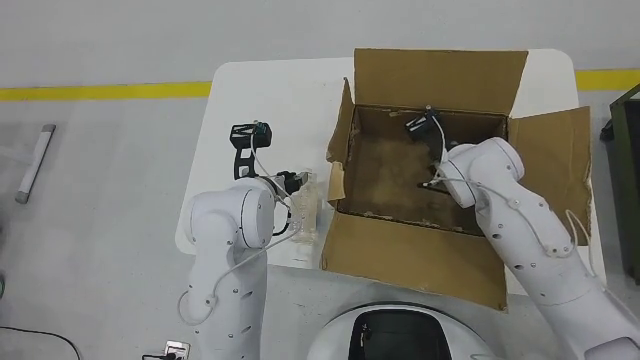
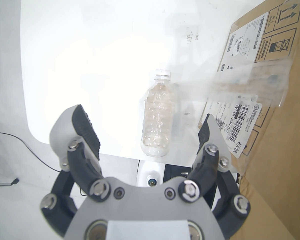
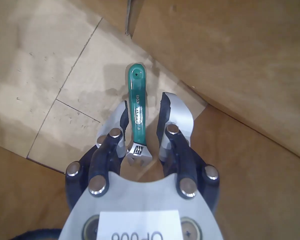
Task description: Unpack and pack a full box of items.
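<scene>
Working a box job at one table, nearest edge first: leaving a clear ribbed plastic bottle with a white cap (image 2: 156, 116) on the white round-cornered table (image 2: 90, 51), just outside the open brown cardboard box (image 1: 440, 80), on its left-arm side and apart from its wall. It is lying on its side.

Holding the left gripper (image 2: 145, 114) over the table outside the box, farther from the box wall than the bottle and aimed back at it, jaws spread wide and carrying nothing. Showing also a see-through plastic wrapper (image 2: 255, 81) against the box's outer wall, too hazy to identify.

Going farther, inside the box: poising the right gripper (image 3: 145, 103) low over the box floor, partly spread and straddling the green handle of a small steel-headed adjustable wrench (image 3: 136, 88) lying flat there, close to an inner wall. Setting one pad (image 3: 123, 118) hard by the handle and the other a little off it, so not yet clamping.

Judging progress: either nearing the end of the unpacking, with the wrench waiting to come out of the box, or just starting the packing, with the bottle waiting outside to go in. Not settling which from these views alone.
</scene>
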Available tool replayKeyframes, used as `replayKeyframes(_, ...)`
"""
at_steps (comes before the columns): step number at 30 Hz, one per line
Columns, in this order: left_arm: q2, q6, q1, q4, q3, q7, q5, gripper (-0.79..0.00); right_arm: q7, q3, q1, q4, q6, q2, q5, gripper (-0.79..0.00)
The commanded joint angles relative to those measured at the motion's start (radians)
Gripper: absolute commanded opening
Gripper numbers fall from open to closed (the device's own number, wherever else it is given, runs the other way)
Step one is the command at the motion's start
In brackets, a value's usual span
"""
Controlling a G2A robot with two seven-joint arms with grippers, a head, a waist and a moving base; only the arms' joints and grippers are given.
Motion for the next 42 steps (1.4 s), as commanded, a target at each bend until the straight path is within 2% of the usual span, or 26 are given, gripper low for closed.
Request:
replayKeyframes(1,0.0,0.0,0.0,0.0,0.0,0.0,0.0,0.0,-0.002,-0.008,0.002,0.015,0.002,-0.002,-0.007,-0.446)
replayKeyframes(6,0.0,0.0,0.0,0.0,0.0,0.0,0.0,0.0,-0.01,-0.027,0.012,0.053,0.007,-0.01,-0.013,-0.462)
replayKeyframes(10,0.0,0.0,0.0,0.0,0.0,0.0,0.0,0.0,-0.015,-0.033,0.019,0.073,0.009,-0.014,-0.018,-0.545)
replayKeyframes(12,0.0,0.0,0.0,0.0,0.0,0.0,0.0,0.0,-0.015,-0.032,0.022,0.081,0.007,-0.016,-0.017,-0.594)
replayKeyframes(14,0.0,0.0,0.0,0.0,0.0,0.0,0.0,0.0,-0.015,-0.03,0.024,0.087,0.004,-0.017,-0.017,-0.77)
replayKeyframes(15,0.0,0.0,0.0,0.0,0.0,0.0,0.0,0.0,-0.014,-0.029,0.024,0.089,0.004,-0.018,-0.019,-0.785)
replayKeyframes(27,0.0,0.0,0.0,0.0,0.0,0.0,0.0,0.0,-0.028,0.002,0.01,0.066,-0.015,-0.021,0.017,-0.785)
replayKeyframes(38,0.0,0.0,0.0,0.0,0.0,0.0,0.0,0.0,0.002,0.046,-0.057,-0.174,-0.049,-0.013,0.022,-0.785)
replayKeyframes(42,0.0,0.0,0.0,0.0,0.0,0.0,0.0,0.0,0.005,0.044,-0.07,-0.197,-0.058,-0.013,0.006,-0.785)
